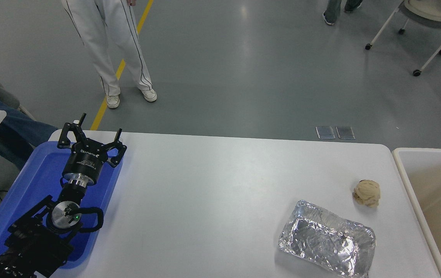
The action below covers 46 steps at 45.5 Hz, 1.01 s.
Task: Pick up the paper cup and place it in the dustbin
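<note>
The dustbin [402,170] stands at the table's right end, with a white rounded rim and a beige-cream inside. The paper cup does not show anywhere in the head view; the visible part of the bin's inside is bare. My left gripper [100,125] is open and empty, parked over the blue tray at the lower left. My right arm and gripper are out of view.
A blue flat tray [37,181] lies under the left arm. A crinkled silver foil tray [326,243] and a crumpled tan paper ball [367,192] lie on the white table [212,193] near the bin. A person in white trousers [106,46] stands beyond the far edge.
</note>
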Each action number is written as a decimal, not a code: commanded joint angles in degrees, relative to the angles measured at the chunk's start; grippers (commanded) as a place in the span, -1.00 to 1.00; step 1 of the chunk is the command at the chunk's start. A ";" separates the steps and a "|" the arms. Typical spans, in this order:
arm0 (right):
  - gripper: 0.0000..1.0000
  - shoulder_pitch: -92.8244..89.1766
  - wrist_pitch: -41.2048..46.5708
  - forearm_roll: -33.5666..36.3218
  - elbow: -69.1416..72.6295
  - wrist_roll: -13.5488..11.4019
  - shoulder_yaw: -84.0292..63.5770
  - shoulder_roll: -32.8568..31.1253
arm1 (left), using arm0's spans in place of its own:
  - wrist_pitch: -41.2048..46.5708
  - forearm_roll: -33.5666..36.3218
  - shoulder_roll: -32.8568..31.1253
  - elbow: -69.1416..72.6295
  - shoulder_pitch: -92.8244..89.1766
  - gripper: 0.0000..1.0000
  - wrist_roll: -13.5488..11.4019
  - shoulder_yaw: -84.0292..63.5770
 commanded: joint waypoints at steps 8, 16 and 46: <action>1.00 11.31 0.30 -0.06 19.27 0.04 -7.86 -9.46 | 0.00 0.00 0.00 0.00 0.00 1.00 0.00 0.00; 1.00 24.40 1.62 0.03 31.32 0.04 -25.52 -10.43 | 0.00 0.09 0.00 0.00 0.00 1.00 0.09 0.00; 1.00 63.78 37.99 -0.32 46.97 -0.05 -56.04 -1.73 | 0.00 0.00 0.00 0.00 0.00 1.00 0.09 0.00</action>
